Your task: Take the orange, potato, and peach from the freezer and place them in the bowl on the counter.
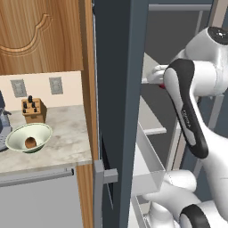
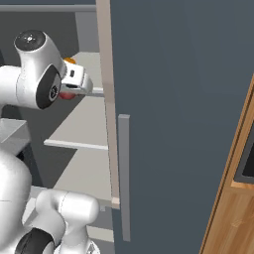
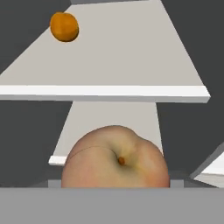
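The arm reaches into the open freezer (image 2: 163, 99), its gripper (image 2: 74, 92) out in front of the light grey shelves. The peach (image 3: 116, 157) sits right at the gripper, large and close in the hand view, its stem dimple toward the camera; from the right base view a red sliver of it shows just under the hand. The fingertips themselves are hidden, so whether the jaws are clamped on the peach or merely around it cannot be told. The orange (image 3: 64, 26) lies well apart from the gripper, far back on the upper shelf (image 3: 131, 65), toward its left side in the hand view. On the tabletop (image 1: 67, 133) left of the freezer stands the bowl (image 1: 26, 133), with the potato (image 1: 30, 143) inside it.
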Robot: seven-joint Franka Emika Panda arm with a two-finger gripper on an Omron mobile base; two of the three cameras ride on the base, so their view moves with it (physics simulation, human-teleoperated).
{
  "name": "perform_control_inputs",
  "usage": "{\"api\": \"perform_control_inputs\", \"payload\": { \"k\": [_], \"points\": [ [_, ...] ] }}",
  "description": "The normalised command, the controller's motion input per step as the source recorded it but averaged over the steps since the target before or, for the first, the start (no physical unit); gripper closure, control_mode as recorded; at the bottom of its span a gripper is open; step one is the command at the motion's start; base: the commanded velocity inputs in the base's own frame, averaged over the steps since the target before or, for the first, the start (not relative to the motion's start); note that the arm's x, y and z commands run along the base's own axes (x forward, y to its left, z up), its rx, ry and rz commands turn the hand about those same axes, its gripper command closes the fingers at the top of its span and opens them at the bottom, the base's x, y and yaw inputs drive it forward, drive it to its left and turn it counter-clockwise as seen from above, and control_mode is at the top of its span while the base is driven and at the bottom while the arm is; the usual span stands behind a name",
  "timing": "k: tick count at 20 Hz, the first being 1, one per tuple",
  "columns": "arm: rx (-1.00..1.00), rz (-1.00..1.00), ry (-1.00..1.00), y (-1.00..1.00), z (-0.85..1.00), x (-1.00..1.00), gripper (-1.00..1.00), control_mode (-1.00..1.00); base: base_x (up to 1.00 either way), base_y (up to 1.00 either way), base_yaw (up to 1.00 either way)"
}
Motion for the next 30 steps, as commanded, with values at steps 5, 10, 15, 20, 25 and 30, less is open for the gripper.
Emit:
{"api": "perform_control_inputs", "payload": {
  "k": [5,10,15,20,25,30],
  "points": [
    [-0.01,0.02,0.01,-0.31,0.00,-1.00,1.00,-1.00,0.00,0.00,0.00],
    [0.00,-0.01,0.00,-0.28,-0.02,-0.97,1.00,-1.00,0.00,0.00,0.00],
    [0.00,-0.09,0.02,-0.31,-0.01,-0.86,1.00,-1.00,0.00,0.00,0.00],
    [-0.01,-0.13,0.12,0.00,0.00,-0.59,1.00,-1.00,0.00,0.00,0.00],
    [0.00,-0.03,0.18,0.00,0.00,-0.35,1.00,-1.00,0.00,0.00,0.00],
    [0.00,0.00,0.13,0.08,-0.09,-0.04,1.00,-1.00,0.00,0.00,0.00]
  ]
}}
